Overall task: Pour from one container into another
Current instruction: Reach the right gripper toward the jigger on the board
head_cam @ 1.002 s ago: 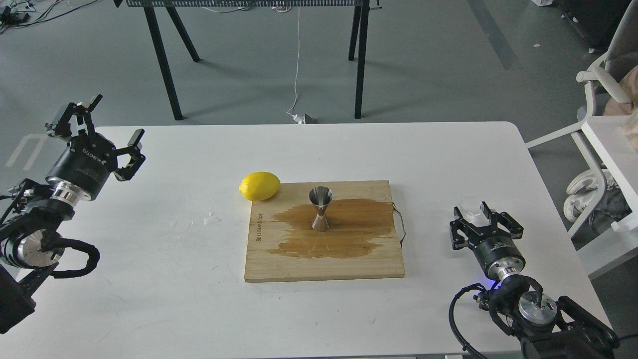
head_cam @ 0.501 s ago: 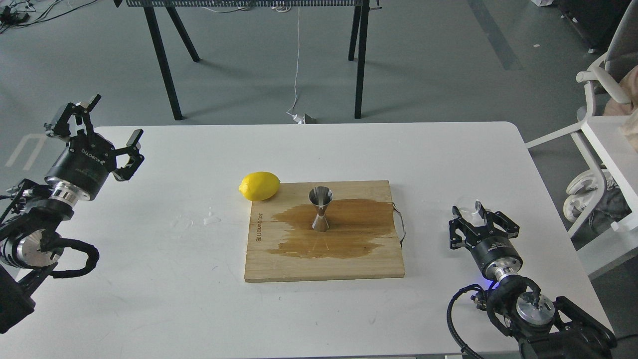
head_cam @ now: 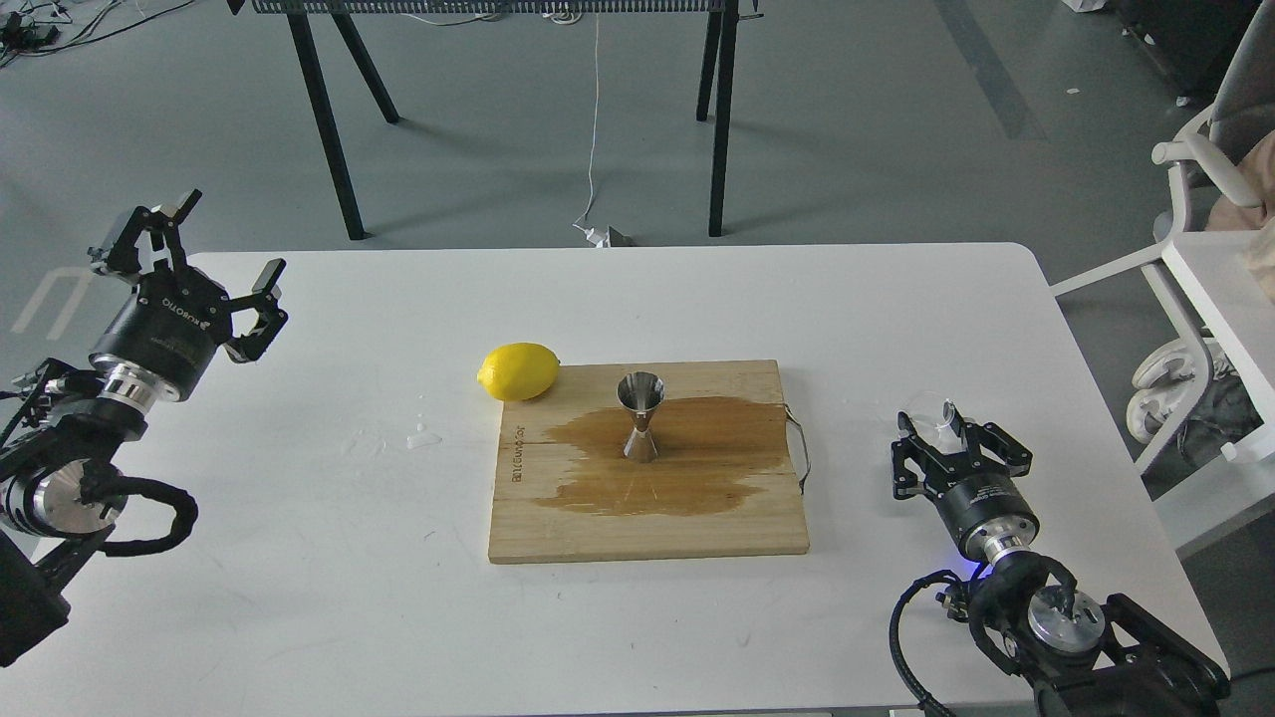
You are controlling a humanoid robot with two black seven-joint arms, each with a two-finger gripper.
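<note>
A small clear glass cup sits between the right gripper's fingers, right of the board. The steel hourglass jigger stands upright (on a wet stain) mid-board.

one lemon, one jigger, one glass cup, one cutting board

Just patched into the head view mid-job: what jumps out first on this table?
The wide dark wet stain across the wooden board at table centre, with the steel jigger standing upright in it. A yellow lemon sits at the board's far-left corner. At right, the right gripper has its jaws around the small clear glass cup; the left gripper hangs open, far left.
</note>
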